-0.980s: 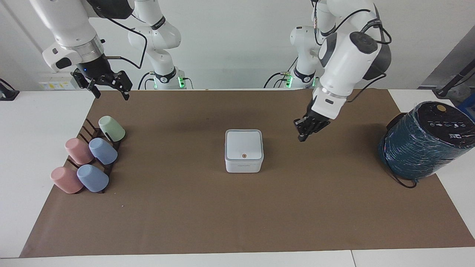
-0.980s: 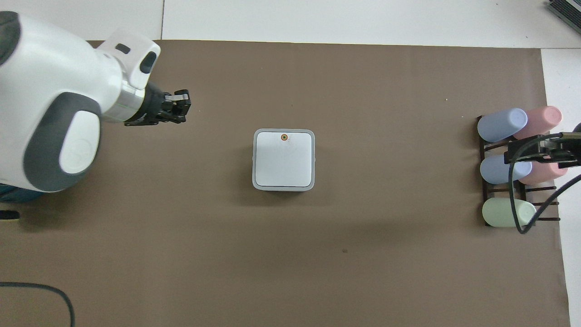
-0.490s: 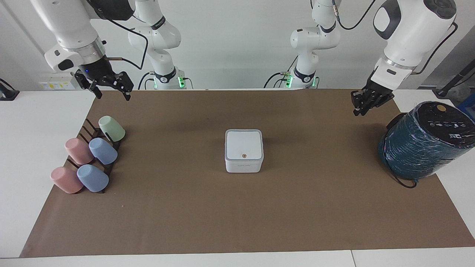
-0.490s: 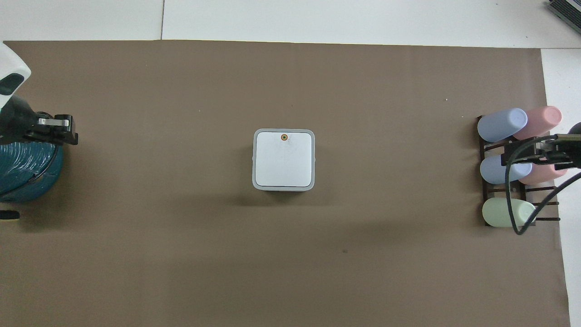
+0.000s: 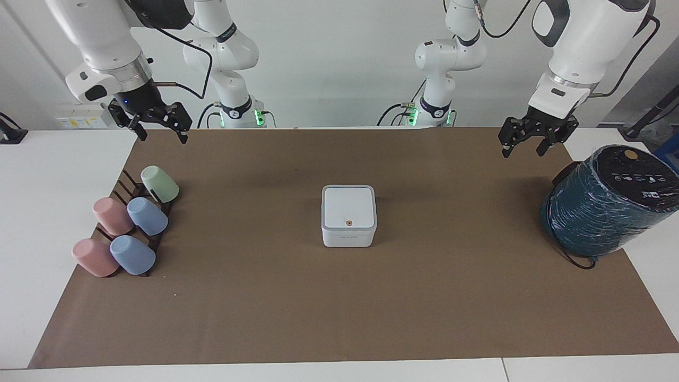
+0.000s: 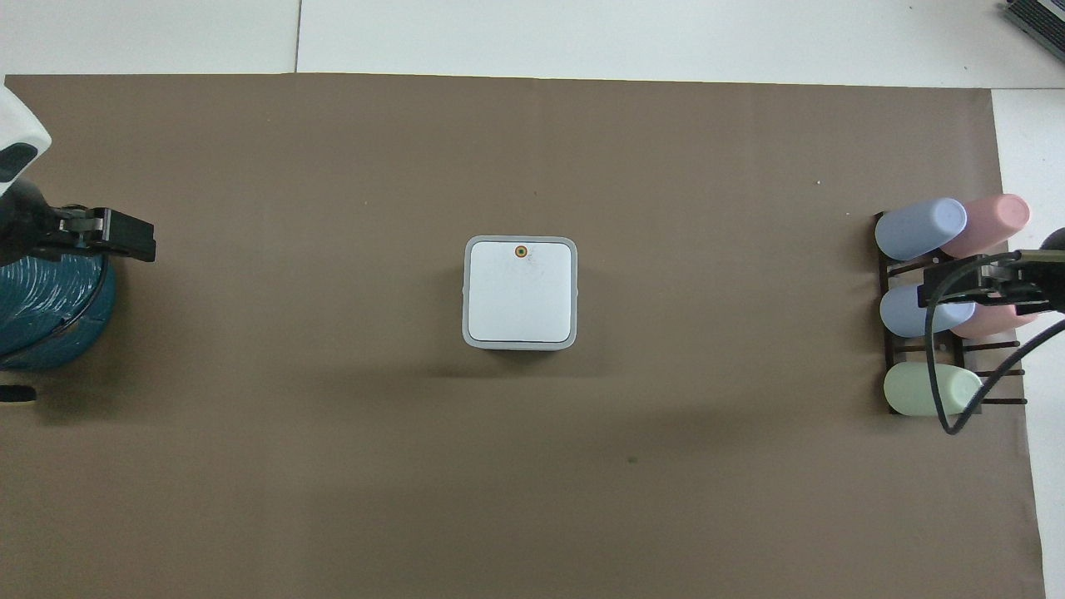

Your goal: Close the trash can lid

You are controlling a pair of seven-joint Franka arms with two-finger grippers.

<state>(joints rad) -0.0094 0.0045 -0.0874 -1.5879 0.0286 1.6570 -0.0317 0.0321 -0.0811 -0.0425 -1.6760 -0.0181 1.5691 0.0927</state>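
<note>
The white cube trash can (image 5: 348, 233) (image 6: 464, 291) stands in the middle of the brown mat. Its lid (image 5: 348, 206) (image 6: 520, 295) lies flat and shut on it, with the orange dot at the edge farther from the robots. My left gripper (image 5: 522, 148) (image 6: 116, 237) is up in the air over the mat's edge at the left arm's end, next to the teal cylinder, open and empty. My right gripper (image 5: 162, 136) (image 6: 969, 284) waits in the air over the cup rack, open and empty. Neither gripper touches the can.
A large dark teal wrapped cylinder (image 5: 604, 204) (image 6: 42, 316) lies at the left arm's end of the table. A dark rack (image 5: 130, 185) (image 6: 948, 349) with several pastel cups stands at the right arm's end. The brown mat (image 5: 339, 307) covers most of the table.
My left arm has swung away from beside the trash can up to the left arm's end, and its fingers have spread open. The lid and the right arm have not moved.
</note>
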